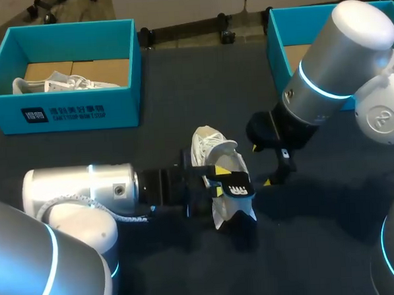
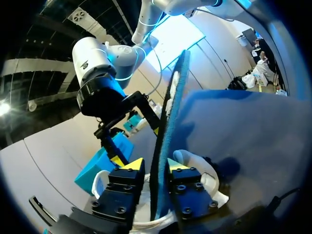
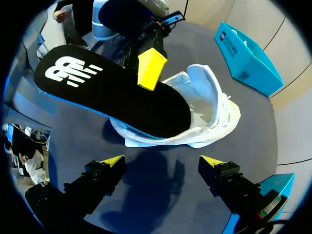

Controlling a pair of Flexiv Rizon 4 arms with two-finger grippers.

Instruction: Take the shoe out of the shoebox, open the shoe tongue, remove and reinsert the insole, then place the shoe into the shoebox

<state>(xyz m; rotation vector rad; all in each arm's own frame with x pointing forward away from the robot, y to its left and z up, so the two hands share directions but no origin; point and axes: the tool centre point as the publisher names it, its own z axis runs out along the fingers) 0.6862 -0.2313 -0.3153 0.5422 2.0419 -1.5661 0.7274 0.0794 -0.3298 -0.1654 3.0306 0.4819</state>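
The white mesh trainer (image 1: 210, 143) lies near the middle of the dark desk (image 1: 180, 76), well apart from the teal cardboard shoebox (image 1: 122, 108) at far left, which holds a second white shoe (image 1: 55, 82). The flat black insole with a white logo (image 3: 112, 92) has one end down in the trainer's opening, and its logo end is lifted clear on the near side. My left gripper (image 2: 155, 165) has its fingers closed on that insole from both faces. My right gripper (image 3: 161, 163) hangs just to the right of the trainer with its fingers spread wide and nothing between them.

I judge this to be the insole step, though I cannot tell from here whether it is coming out or going back in. Either way, the next move needs the trainer kept from sliding. I would bring the right fingers onto its side or heel and steady it, then move the insole along the length of the shoe.
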